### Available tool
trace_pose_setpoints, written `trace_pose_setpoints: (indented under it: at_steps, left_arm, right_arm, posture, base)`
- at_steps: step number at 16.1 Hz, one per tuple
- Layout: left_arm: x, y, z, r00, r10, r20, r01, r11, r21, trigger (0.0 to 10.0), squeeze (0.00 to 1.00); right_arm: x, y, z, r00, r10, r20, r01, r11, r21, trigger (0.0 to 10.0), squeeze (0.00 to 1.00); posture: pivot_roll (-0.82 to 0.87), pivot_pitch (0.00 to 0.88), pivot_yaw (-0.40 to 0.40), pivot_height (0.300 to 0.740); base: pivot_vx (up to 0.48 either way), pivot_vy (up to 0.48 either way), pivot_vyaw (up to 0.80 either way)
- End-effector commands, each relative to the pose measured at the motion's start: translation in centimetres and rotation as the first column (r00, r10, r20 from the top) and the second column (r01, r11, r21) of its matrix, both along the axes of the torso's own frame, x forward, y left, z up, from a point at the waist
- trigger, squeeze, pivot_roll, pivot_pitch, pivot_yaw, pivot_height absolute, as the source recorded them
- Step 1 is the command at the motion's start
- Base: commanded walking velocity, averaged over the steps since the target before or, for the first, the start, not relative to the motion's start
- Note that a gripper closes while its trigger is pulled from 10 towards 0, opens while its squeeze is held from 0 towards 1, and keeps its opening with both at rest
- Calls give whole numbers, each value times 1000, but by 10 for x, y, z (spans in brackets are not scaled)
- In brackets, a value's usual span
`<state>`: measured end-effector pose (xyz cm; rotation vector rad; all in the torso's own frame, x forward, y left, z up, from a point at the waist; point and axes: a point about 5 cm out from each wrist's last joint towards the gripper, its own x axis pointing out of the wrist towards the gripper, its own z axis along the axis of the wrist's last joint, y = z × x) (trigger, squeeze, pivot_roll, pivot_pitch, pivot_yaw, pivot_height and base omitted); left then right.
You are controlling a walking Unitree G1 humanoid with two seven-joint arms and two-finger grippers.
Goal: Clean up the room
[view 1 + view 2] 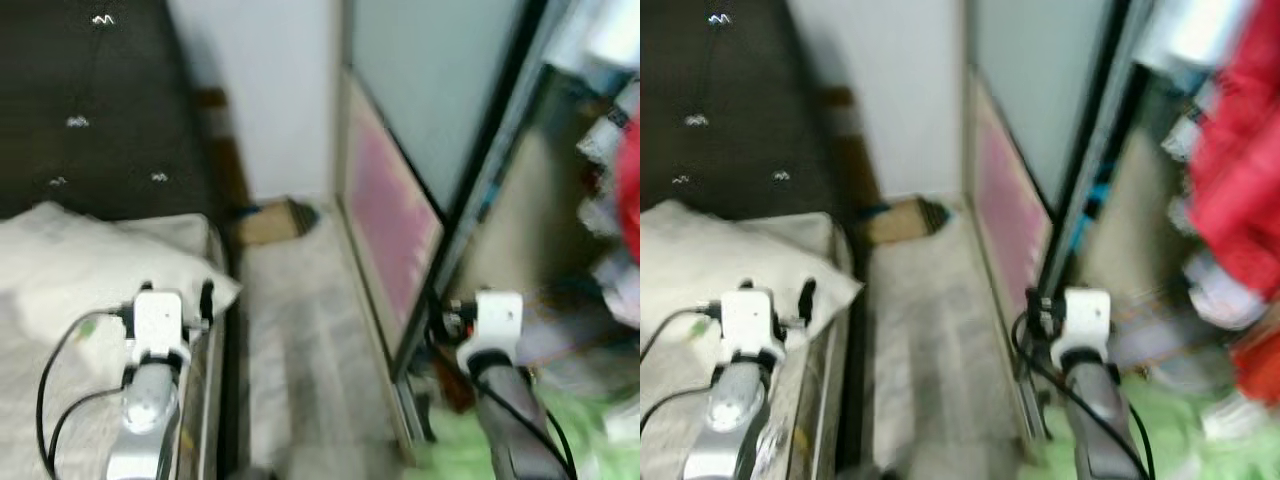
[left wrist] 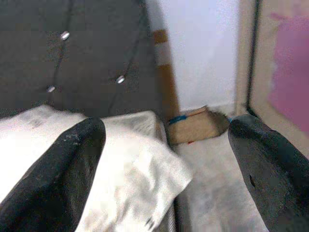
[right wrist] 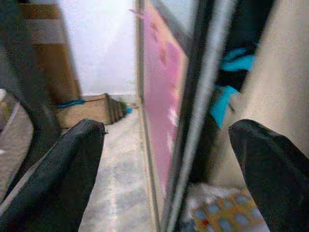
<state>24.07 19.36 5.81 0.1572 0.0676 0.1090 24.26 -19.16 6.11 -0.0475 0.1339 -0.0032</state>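
Blurred view down a narrow strip of floor (image 1: pixel 300 330). Left claw (image 2: pixel 164 159) spread wide and empty, over the white pillow (image 1: pixel 70 270) on the bed at nine o'clock. Right claw (image 3: pixel 166 164) also released, beside the sliding wardrobe door (image 1: pixel 400 210) at three o'clock. A cardboard box (image 1: pixel 268 220) sits at twelve o'clock against the wall.
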Motion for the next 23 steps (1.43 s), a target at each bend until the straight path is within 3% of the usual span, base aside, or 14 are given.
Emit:
trace_pose_setpoints:
  at_steps: [1,4,7,8,12,13,18,20,23]
  left_arm:
    - [-1,4,4,1000,6,16,-6,1000,14,10000,0]
    - [1,3,6,1000,0,20,0,1000,11,10000,0]
    - [5,4,12,998,-17,58,11,994,106,10000,0]
    - [4,9,10,998,44,42,-47,997,67,10000,0]
    - [1,6,10,999,-1,41,-3,995,102,10000,0]
    - [0,11,12,998,27,48,-32,994,108,10000,0]
    - [-3,4,8,1000,4,17,-5,998,66,10000,0]
    - [-2,2,9,999,16,30,-19,995,97,10000,0]
    - [-6,12,1,997,77,5,-77,994,75,10000,0]
  right_arm:
    - [4,7,6,999,32,26,-32,999,11,10000,0]
    - [5,7,8,999,39,31,-40,999,11,10000,0]
    - [7,9,10,997,65,36,-65,998,4,10000,0]
    - [8,10,11,997,74,35,-74,997,6,10000,0]
    - [13,14,16,991,123,59,-124,992,6,10000,0]
    - [14,11,18,992,112,62,-112,994,1,10000,0]
    - [11,12,14,993,111,46,-112,993,27,10000,0]
    - [7,13,11,993,109,36,-110,993,31,10000,0]
    - [1,11,5,996,84,16,-85,995,43,10000,0]
  posture:
    - [-61,0,-23,740]
    - [-67,0,-19,740]
    - [-60,0,-28,740]
    - [-56,0,-30,740]
    - [-49,0,-25,740]
    - [-50,0,-28,740]
    - [-51,0,-25,740]
    - [-53,0,-25,740]
    - [-58,0,-25,740]
  base:
    - [0,0,800]
    - [0,0,800]
    - [0,0,800]
    - [0,0,800]
    - [0,0,800]
    - [0,0,800]
    - [0,0,800]
    - [0,0,800]
    - [0,0,800]
